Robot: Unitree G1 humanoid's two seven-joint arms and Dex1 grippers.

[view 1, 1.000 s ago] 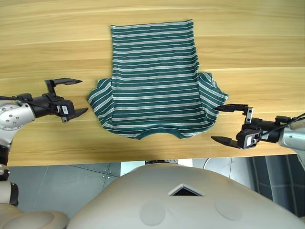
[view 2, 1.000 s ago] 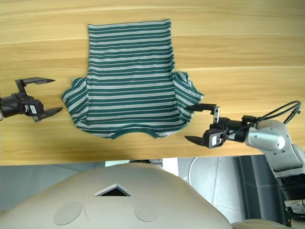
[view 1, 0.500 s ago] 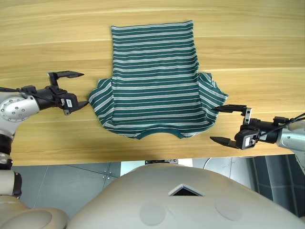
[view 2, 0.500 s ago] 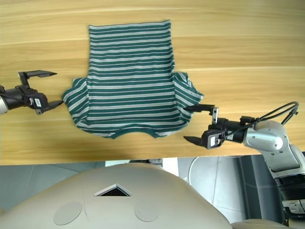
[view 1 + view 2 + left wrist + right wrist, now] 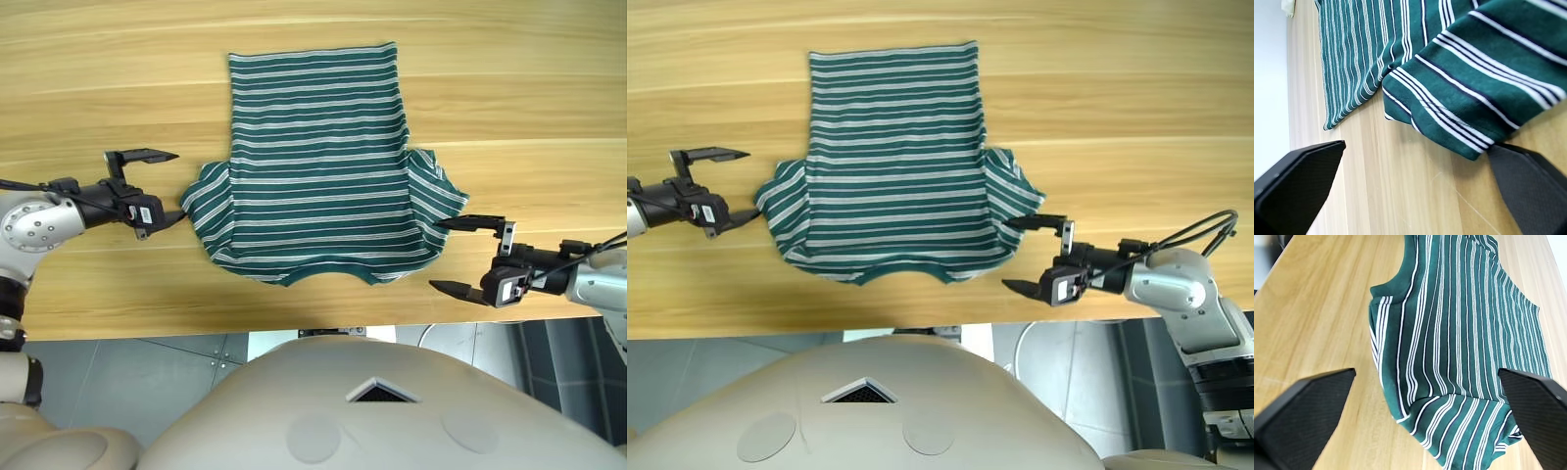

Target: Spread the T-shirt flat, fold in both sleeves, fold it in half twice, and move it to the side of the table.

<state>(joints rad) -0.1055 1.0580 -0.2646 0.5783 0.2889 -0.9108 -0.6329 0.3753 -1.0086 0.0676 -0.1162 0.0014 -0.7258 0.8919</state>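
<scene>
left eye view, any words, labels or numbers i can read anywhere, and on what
Readable text: none.
Left gripper, white body sticker: too small to read.
Right gripper, white body label: too small to read.
Green-and-white striped fabric T-shirt: no print.

left gripper point(image 5: 179, 184) closer, at T-shirt sleeve point(image 5: 203, 201) (touching)

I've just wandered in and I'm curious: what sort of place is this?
Likely a robotics test room, not a home: a striped T-shirt lies on a plain wooden table, the left gripper and right gripper are open at its sleeves, and grey floor tiles show below.
</scene>
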